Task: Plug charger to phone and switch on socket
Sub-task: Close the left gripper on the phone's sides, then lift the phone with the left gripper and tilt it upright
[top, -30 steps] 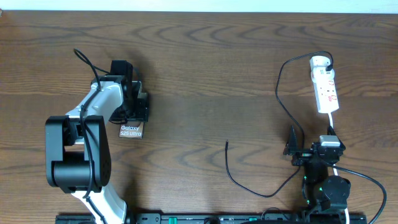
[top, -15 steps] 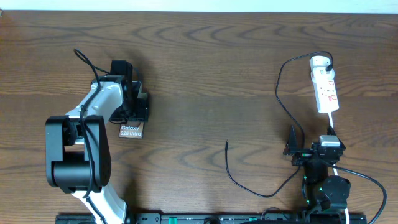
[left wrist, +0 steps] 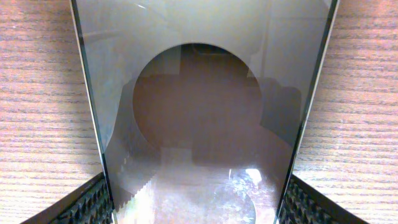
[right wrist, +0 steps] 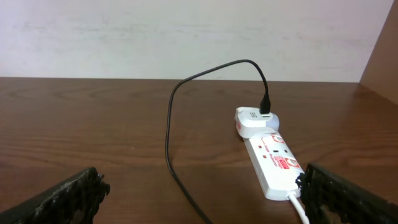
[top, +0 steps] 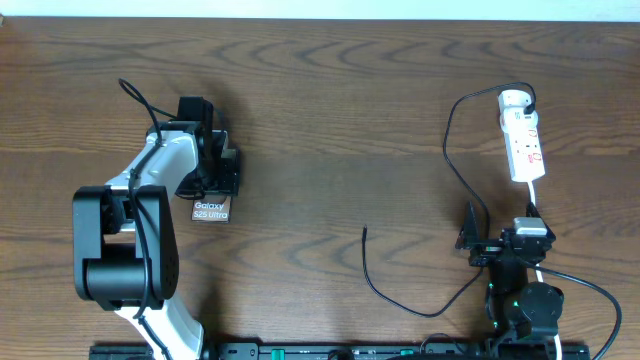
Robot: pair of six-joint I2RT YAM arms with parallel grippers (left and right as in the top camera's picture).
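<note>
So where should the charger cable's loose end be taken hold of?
Probably just behind the small tip of the charger, from straight above, with the claw fingers straddling the cable. That end lies loose and flat on the table, clear of other things, and the right claw looks nearer.

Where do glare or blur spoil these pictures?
Left wrist view: the phone fills the frame, pale reflections on its glossy face hiding any print. Overhead view: even light, sharp; the phone's lettering reads. Right wrist view: the socket is sharp, the near fingers look soft.
</note>
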